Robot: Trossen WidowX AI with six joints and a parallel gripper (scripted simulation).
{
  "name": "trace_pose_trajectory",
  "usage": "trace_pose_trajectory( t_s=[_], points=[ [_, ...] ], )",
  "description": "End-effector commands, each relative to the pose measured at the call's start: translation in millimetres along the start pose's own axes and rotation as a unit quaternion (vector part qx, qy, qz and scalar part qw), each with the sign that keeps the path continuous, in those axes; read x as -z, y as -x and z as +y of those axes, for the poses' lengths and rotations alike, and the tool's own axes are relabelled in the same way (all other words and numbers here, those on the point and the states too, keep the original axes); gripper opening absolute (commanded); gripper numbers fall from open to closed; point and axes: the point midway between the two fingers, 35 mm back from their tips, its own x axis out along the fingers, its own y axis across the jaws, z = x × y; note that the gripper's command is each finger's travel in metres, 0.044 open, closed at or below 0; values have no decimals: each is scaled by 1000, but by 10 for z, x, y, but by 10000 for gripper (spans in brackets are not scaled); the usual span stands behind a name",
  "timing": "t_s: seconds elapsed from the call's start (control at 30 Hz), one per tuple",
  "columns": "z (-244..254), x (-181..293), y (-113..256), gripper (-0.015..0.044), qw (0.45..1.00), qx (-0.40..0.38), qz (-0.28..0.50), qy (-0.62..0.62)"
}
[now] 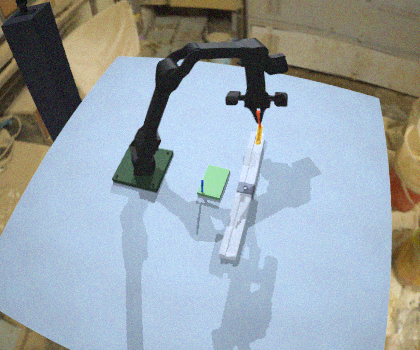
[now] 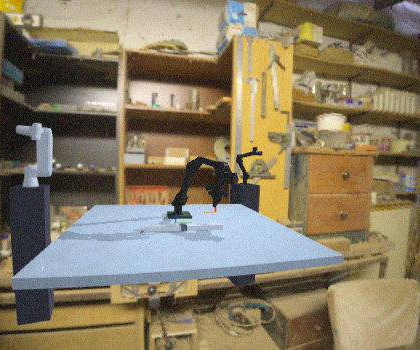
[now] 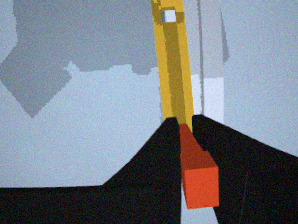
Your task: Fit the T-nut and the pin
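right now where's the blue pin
In the top view the blue pin stands at the green tray's lower-left corner, between the arm's base plate and the aluminum rail.

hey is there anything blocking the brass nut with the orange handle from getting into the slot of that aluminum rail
Nothing visible does. The claw is shut on the orange handle, and the long brass T-nut appears near the far end of the silvery aluminum rail.

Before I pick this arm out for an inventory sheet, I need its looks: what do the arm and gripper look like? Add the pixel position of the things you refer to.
The arm (image 1: 162, 92) (image 2: 191, 174) is all black, with slim, angular links and bulkier joints. The gripper (image 1: 259, 120) (image 2: 215, 204) (image 3: 184, 125) is black too, its two fingers narrowing toward the tips. No cables or markings can be made out.
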Motion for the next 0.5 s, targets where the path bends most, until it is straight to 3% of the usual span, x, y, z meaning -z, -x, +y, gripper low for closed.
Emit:
trace_pose_trajectory(
  t_s=[0.0, 0.47],
  points=[
    [-11, -1, -13, -150, 1000, -6, -3, -3],
    [-28, 7, -19, -150, 1000, -28, -7, -8]
  ],
)
